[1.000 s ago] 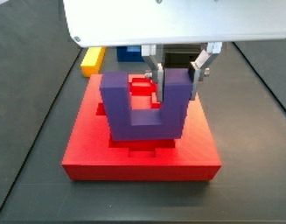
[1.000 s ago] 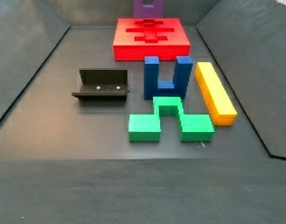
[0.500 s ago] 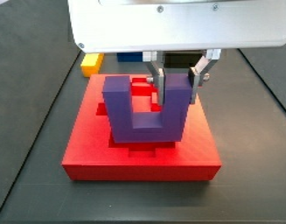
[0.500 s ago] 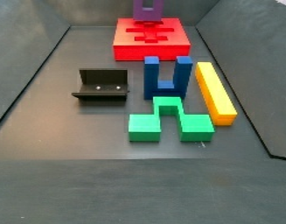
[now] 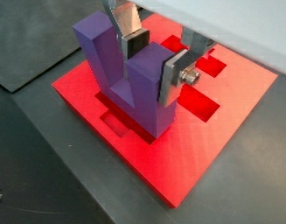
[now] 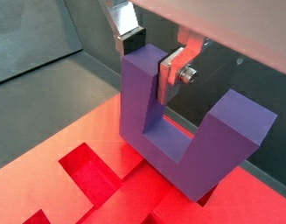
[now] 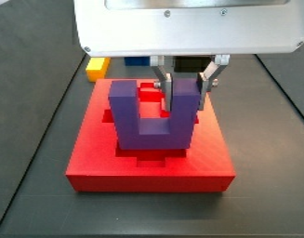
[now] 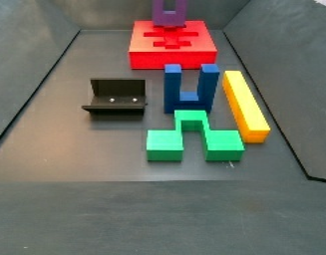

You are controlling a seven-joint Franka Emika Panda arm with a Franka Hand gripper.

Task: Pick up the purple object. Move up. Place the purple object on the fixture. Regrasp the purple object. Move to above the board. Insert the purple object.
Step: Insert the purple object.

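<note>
The purple object (image 7: pixel 153 119) has come lower over the last second and is now held upright, prongs up, above the board (image 7: pixel 92 160) cut-outs. The gripper (image 7: pixel 189 84) remains clamped on its right prong; insertion has not yet begun, release outstanding.

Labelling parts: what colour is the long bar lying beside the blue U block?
Yellow-orange. The long bar shows best in a side view, right of the blue U block.

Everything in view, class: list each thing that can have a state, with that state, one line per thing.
Gripper: above the board, shut on one prong of the purple object.
Purple object: upright, prongs up, bar low over the board.
Board: flat on the floor, cut-outs still visible.
Fixture: empty, on the floor.
Blue block: standing, prongs up.
</note>
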